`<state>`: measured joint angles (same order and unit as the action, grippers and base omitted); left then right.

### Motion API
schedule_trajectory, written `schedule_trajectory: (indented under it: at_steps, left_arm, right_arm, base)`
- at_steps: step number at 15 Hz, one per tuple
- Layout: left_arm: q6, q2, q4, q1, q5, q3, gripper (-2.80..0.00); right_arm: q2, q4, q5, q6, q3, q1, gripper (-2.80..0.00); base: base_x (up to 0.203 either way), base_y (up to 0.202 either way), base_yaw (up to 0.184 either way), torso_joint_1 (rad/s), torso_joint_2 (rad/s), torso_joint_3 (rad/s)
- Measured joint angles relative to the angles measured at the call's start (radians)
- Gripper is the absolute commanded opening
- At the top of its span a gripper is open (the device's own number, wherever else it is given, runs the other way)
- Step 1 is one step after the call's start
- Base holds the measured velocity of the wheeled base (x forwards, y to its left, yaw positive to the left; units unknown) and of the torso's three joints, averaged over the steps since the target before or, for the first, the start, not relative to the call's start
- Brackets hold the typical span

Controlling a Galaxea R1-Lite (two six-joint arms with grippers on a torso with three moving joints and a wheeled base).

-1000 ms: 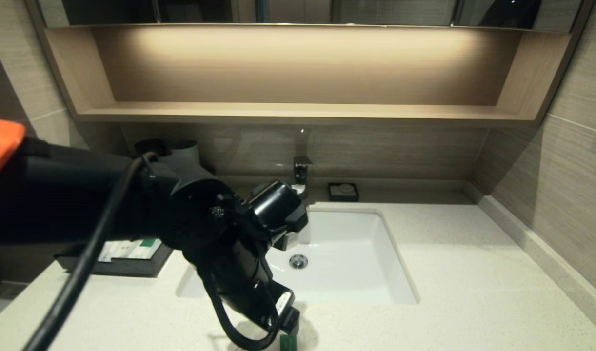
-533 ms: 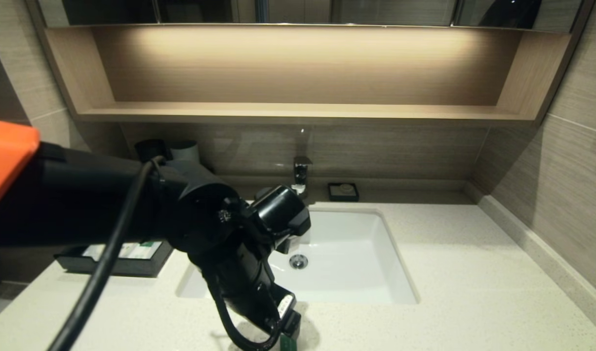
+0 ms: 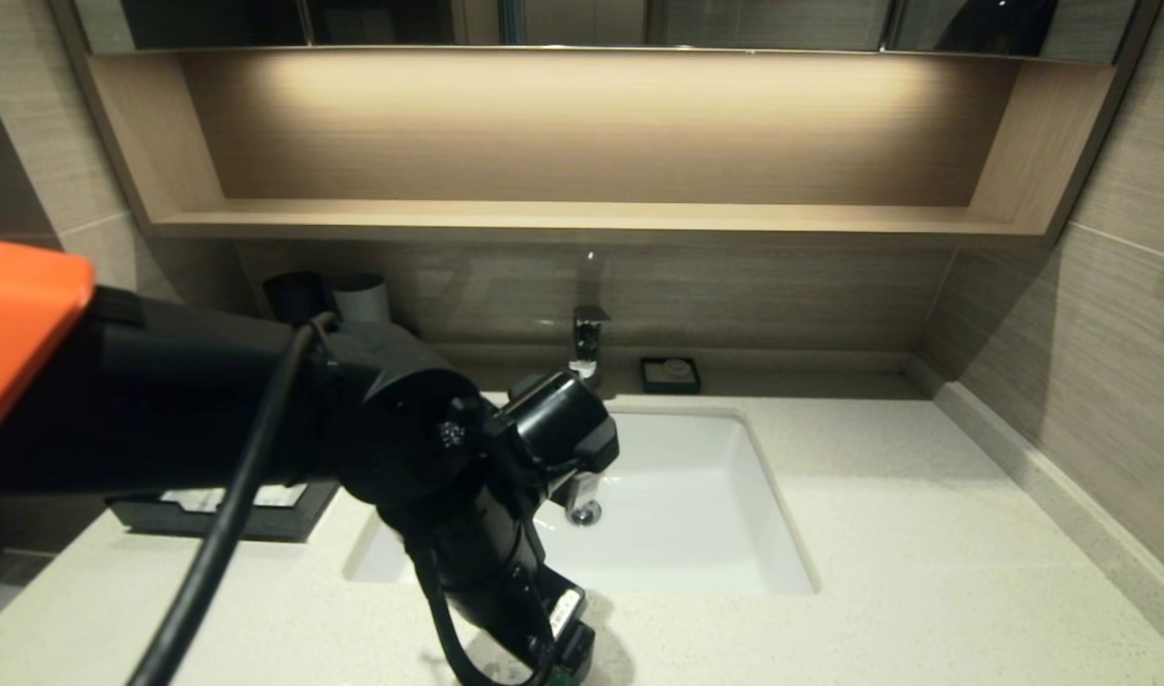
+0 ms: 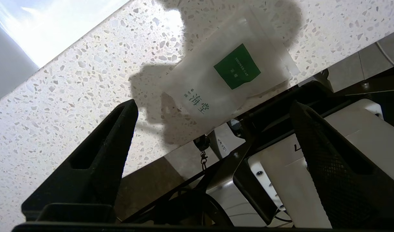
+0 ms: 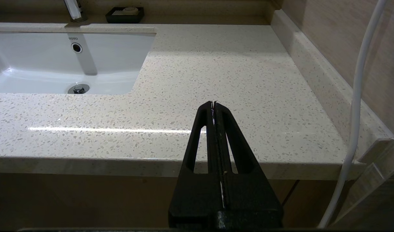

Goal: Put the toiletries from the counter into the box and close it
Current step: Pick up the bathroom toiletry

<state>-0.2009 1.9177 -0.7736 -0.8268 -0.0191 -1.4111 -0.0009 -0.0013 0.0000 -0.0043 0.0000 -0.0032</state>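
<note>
Chrome faucet [image 3: 589, 341] at back wall, behind basin. Small black soap dish [image 3: 671, 374] just beside faucet, pale soap bar inside; also seen in right wrist view [image 5: 125, 14]. Round metal drain [image 3: 584, 513] in basin floor. One dark cup and one grey cup side by side at back left, near wall. Long wooden shelf niche [image 3: 582, 217] above, lit warm from overhead. Mirror strip [image 3: 582, 21] over niche. Tan striped wall tiles [image 3: 1115, 314] on right side.
</note>
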Motion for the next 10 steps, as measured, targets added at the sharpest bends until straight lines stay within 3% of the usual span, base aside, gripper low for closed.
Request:
schedule_trajectory:
  at_steps: [6,10]
  left_arm:
    - [0.051,0.012,0.002,-0.018,-0.001,-0.021,0.0]
    - [0.043,0.061,-0.008,-0.023,0.003,-0.078,0.0]
  right_arm:
    - [0.0,0.0,0.001,0.0,0.0,0.0,-2.8]
    - [0.0,0.0,0.0,0.0,0.0,0.0,-2.8]
  base:
    - [0.0,0.0,0.0,0.0,0.0,0.0]
    - [0.0,0.0,0.0,0.0,0.0,0.0]
